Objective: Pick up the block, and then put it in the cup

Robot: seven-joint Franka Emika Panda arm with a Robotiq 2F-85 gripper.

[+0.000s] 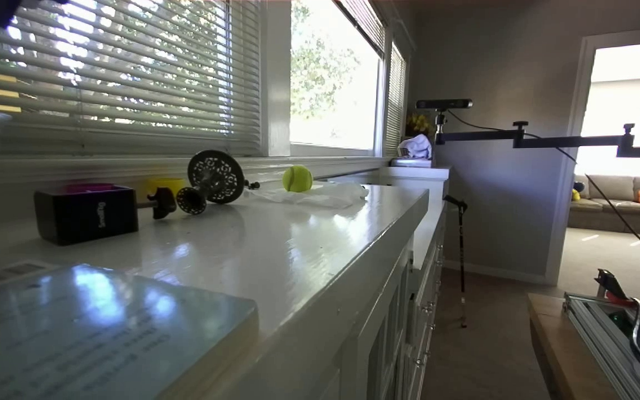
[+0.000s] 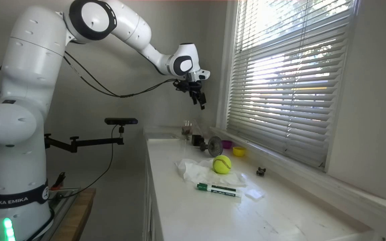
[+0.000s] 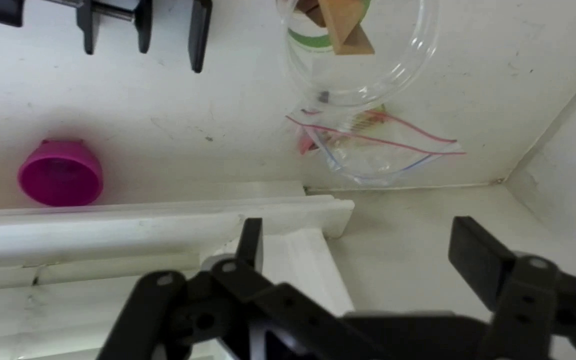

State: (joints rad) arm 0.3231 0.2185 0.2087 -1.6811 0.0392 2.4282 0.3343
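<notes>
Block, tan, apparently wood: inside the clear cup. Handling, as judged: light, stiff, sturdy, little slip; best taken by opposite flat faces, away from the cup's rim. Hand: spread wide, nothing held; higher than the cup.

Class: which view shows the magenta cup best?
The wrist view: the magenta cup is largest, its opening visible. Both exterior views show it smaller; in an exterior view, a black box hides its lower part.
</notes>
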